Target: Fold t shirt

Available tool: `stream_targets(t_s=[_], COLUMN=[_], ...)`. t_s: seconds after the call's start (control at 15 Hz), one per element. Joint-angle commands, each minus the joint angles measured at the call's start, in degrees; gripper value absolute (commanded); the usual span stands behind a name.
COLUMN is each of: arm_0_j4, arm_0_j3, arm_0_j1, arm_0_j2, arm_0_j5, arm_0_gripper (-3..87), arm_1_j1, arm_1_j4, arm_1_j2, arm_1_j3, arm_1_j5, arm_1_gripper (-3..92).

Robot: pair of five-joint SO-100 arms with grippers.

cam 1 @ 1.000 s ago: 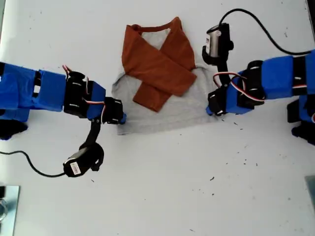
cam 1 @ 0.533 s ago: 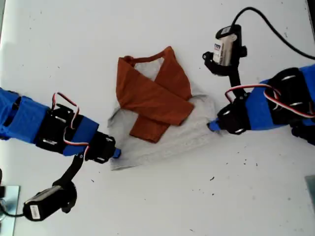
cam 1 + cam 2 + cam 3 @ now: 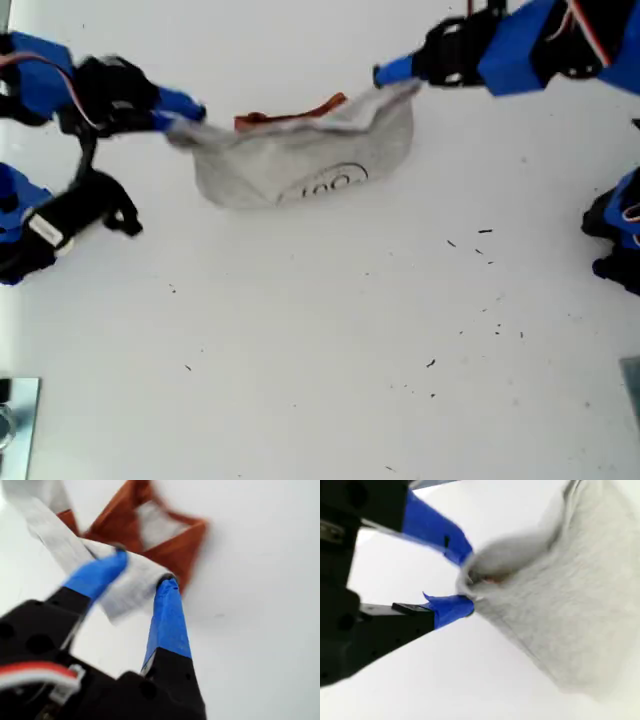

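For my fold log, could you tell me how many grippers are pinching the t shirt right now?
0: one gripper is letting go of the t shirt at the exterior view's left, the other at its right.

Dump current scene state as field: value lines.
surface: white table
item: grey t shirt with rust-orange neckband, black printed logo facing the camera
shirt state: hem edge lifted and carried over toward the collar, bottom half doubled over
my first gripper: letting go of a grey corner of the shirt
my second gripper: letting go of a grey shirt edge
fold status: in progress, just being released
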Motion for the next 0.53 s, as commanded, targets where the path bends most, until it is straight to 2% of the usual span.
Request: stream_targets(t_s=[0.0, 0.13, 0.2, 0.33, 0.47], arm_0_j4=[0.79, -4.13, -5.8, -2.9, -0.62], arm_0_j3=[9.14, 19.16, 24.35, 33.66, 42.8], arm_0_j1=[-7.91, -1.58, 1.93, 8.44, 18.81], arm_0_j2=[16.44, 20.21, 26.37, 42.89, 52.47], arm_0_j5=[2.72, 0.97, 0.18, -3.6, -12.74], arm_0_gripper=[33.3, 23.3, 18.9, 17.4, 15.3], arm_1_j1=[10.46, 10.9, 8.09, -0.09, -7.21], arm_1_j4=[0.26, 3.78, 3.78, 3.78, 3.96], arm_1_j2=[11.25, 18.37, 22.15, 29.09, 37.53], arm_1_j3=[6.68, 19.51, 26.46, 38.85, 51.24], arm_1_j5=[1.93, 2.29, 2.46, 4.13, 9.14], arm_1_gripper=[29.5, 29.4, 29.4, 29.4, 29.2])
